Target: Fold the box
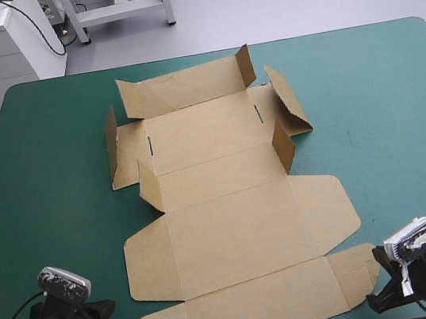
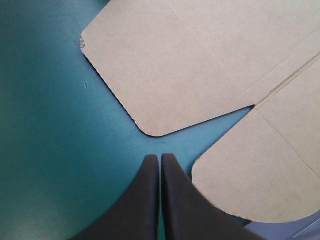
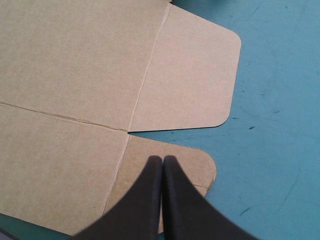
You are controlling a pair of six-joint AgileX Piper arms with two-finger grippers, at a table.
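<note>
While the box [image 1: 228, 205] lies on your bench [image 1: 397, 100], far flaps [image 1: 245, 63] raised, both jaws sit closed, empty, by its near corners.

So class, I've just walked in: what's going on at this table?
Two robot arms are at the near edge of the table, neither holding anything. The box lies mostly flat, only small far flaps raised. The left tool, shut, is beside it; the right tool, shut, is over its near corner flap.

teal-green table [image 1: 381, 102]: brown box [image 1: 240, 235] lying unfolded, far flaps raised.
</note>
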